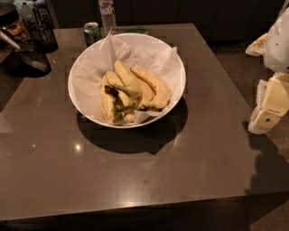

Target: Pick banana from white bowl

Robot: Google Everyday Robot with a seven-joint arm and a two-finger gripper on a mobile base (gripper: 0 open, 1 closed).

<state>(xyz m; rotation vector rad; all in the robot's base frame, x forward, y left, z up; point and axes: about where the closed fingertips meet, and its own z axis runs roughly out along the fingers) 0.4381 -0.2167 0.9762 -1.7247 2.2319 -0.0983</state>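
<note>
The white bowl (83,67) stands on the brown table, a little back of the middle, lined with crumpled white paper. Several bananas lie in it, bunched toward its front. The banana (123,76) is long and curved, dull yellow turning green at its thin stem end, and lies among the others left of a plumper yellow one with brown marks (153,85). My gripper (270,108), cream and white, hangs at the right edge of the view. It is beyond the table's right side, well clear of the bowl and holding nothing.
A green drink can (92,31) and a clear water bottle (107,13) stand just behind the bowl. Dark kitchen items (27,43) sit at the table's back left. The table's front edge (135,205) runs across the bottom; floor lies to the right.
</note>
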